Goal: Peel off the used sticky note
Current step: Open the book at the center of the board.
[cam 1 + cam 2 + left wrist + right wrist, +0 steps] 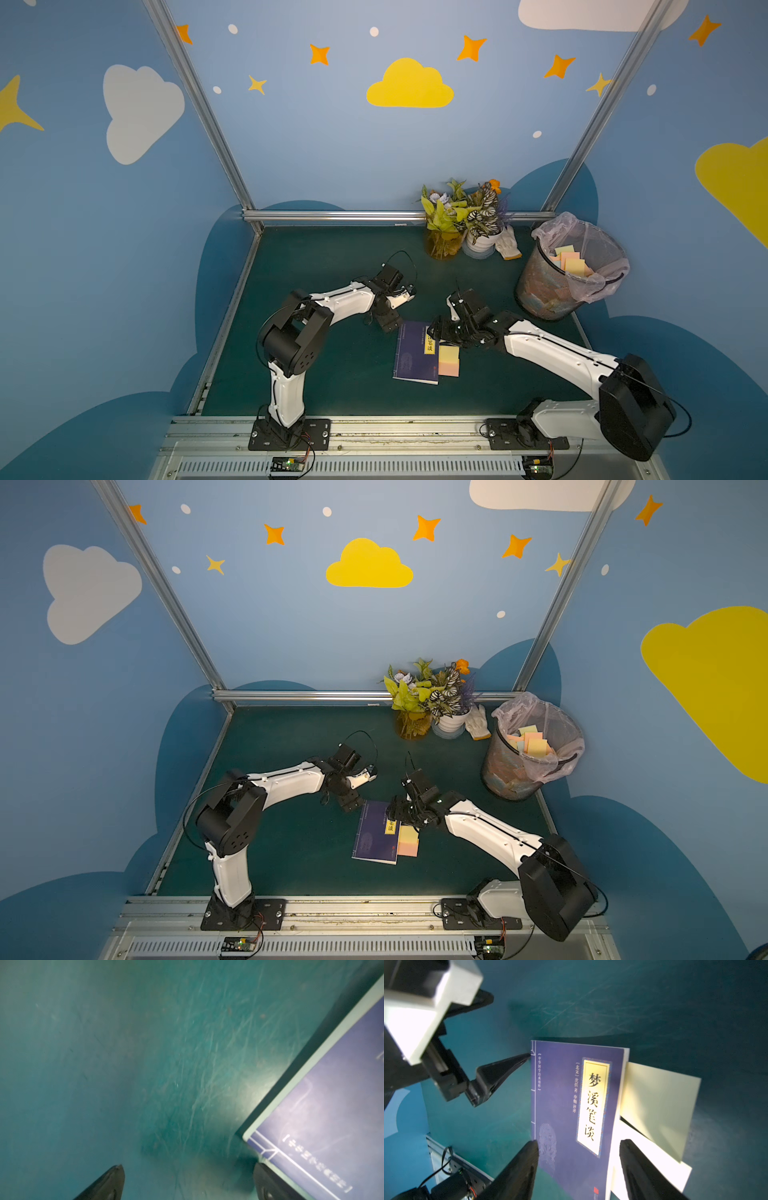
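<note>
Approaching: my right pincer, half open and empty as far as I can tell, hovers over the purple book; past its page edge juts the pale yellow sticky note, which I must next pinch.

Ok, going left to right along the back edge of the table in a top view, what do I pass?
Amber glass vase → white plant pot → white glove → mesh waste bin.
</note>
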Robot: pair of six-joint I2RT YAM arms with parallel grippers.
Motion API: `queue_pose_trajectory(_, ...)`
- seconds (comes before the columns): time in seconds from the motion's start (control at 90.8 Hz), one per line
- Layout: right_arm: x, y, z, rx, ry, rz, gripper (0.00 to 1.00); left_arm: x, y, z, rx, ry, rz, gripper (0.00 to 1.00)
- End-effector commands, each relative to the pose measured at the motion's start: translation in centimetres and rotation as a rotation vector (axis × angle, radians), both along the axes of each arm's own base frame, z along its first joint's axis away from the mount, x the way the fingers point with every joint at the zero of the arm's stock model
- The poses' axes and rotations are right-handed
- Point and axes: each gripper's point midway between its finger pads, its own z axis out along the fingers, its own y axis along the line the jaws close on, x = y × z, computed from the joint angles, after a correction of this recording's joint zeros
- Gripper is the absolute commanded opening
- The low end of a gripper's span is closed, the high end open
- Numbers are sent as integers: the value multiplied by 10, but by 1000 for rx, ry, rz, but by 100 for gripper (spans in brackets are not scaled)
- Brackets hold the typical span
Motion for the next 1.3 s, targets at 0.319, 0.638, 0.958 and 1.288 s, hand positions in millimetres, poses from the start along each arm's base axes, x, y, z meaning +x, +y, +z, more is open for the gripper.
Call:
queue_pose_trajectory(0.319, 24, 3, -11, 25, -4, -70, 71, -60, 32, -5, 7, 149, 13, 100)
queue_pose_trajectory(0.638, 39, 12, -31, 25, 28, -62, 71, -68, 23, -17, 28, 181, 2, 100)
queue_pose_trajectory(0.958, 42, 25, -37, 64, 47, -39, 71, -68, 23, -30, 62, 190, 12, 100)
queue_pose_trajectory(1.288, 37, 39, -19, 183, 13, -13, 69, -63, 20, -37, 83, 191, 19, 100)
